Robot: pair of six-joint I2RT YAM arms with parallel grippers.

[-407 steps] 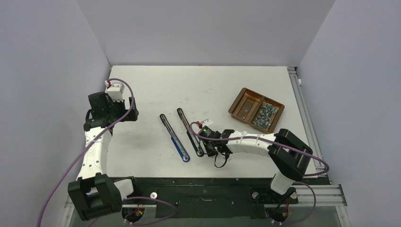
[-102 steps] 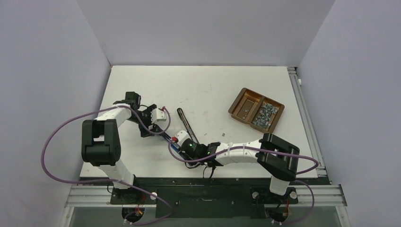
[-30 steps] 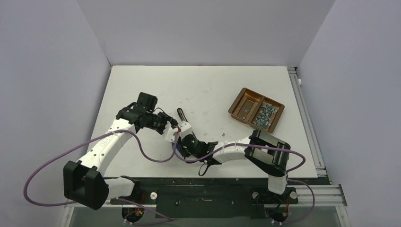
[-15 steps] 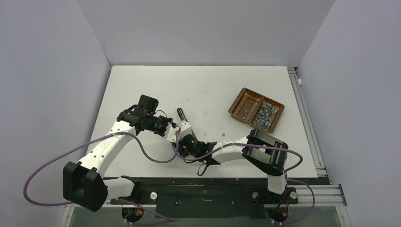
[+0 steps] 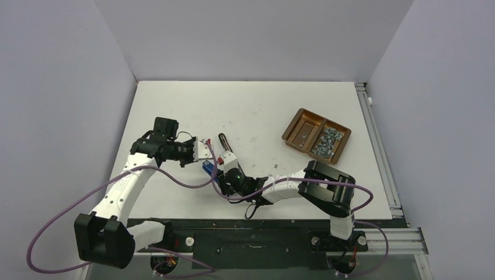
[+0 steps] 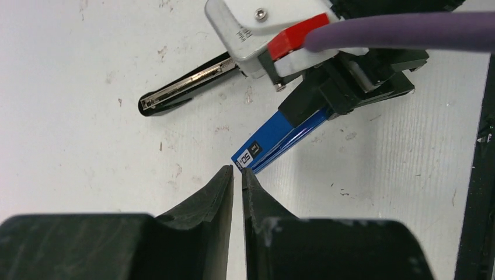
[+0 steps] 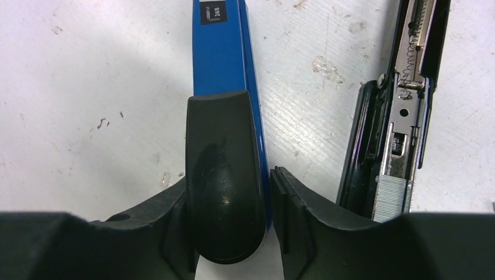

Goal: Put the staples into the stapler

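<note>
The right tool (image 7: 258,178) is opening to let go of the blue stapler (image 7: 219,46), one finger on either side of it. The stapler points away from the wrist and rests low on the white surface (image 5: 262,105).

Just beside it to the right lies a black stapler (image 7: 403,111), opened so that its metal channel and spring show. A ribbed silver block (image 7: 392,198), which looks like a strip of staples, sits in that channel near the bottom edge of the right wrist view.

The left tool (image 6: 237,175) is pinched almost together, with only a thin slit between its fingers and nothing in it. Whether its tips touch the labelled end of the blue stapler cannot be told.

The loose staples (image 5: 326,142) are heaped in the right compartment of the brown tray (image 5: 293,125), well apart from both tools at the right of the surface.
</note>
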